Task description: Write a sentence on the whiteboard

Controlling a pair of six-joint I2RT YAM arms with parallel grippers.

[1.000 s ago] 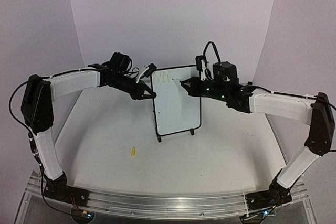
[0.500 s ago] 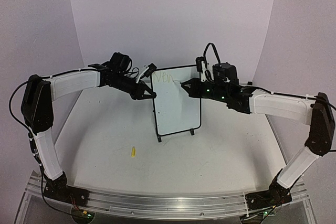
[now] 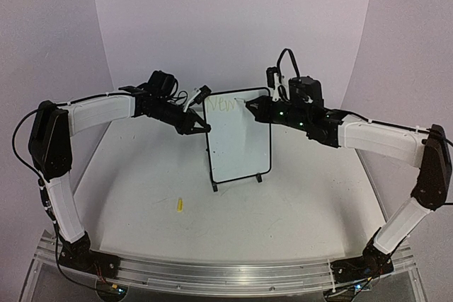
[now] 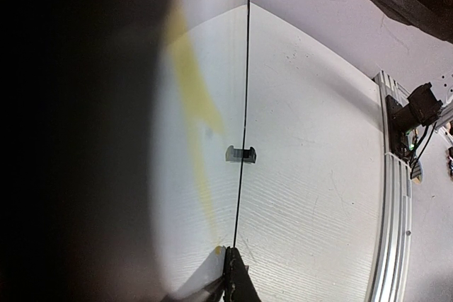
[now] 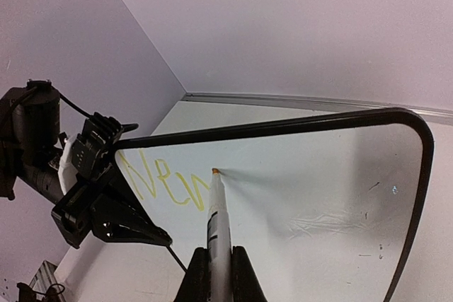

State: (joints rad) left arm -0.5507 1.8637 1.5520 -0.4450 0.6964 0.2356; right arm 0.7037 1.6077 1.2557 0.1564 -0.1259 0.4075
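- Left to do, by my reckoning: nearly all of it. The whiteboard (image 3: 239,139) stands upright near the centre of the table (image 3: 304,203), and from its 3 o'clock edge round through 6 to 9 it is bare white.
- Done so far: the sentence (image 5: 166,183) has only its opening, one yellow-green word that reads like "New", up in the board's 11 o'clock corner. I would call this the writing step, early on.
- Tables: one.
- Arms: two, reaching in from 9 and 3 o'clock.
- Whiteboards: one, black-framed, on two small feet.
- Grippers: two.
  - The left gripper (image 3: 199,126) is pinched shut on the board's frame at about 10 o'clock, apparently steadying it.
  - The right gripper (image 5: 216,274) is closed narrow around the marker (image 5: 216,210).
- Markers: one. Its tip sits just past the last letter, around the board's 12 o'clock, and looks to be on the surface. I cannot be certain it touches.
- Written words: one, on a single line.
- Caps: one small yellow cap (image 3: 180,205), lying loose on the table at 7 o'clock from the board and well apart from it.
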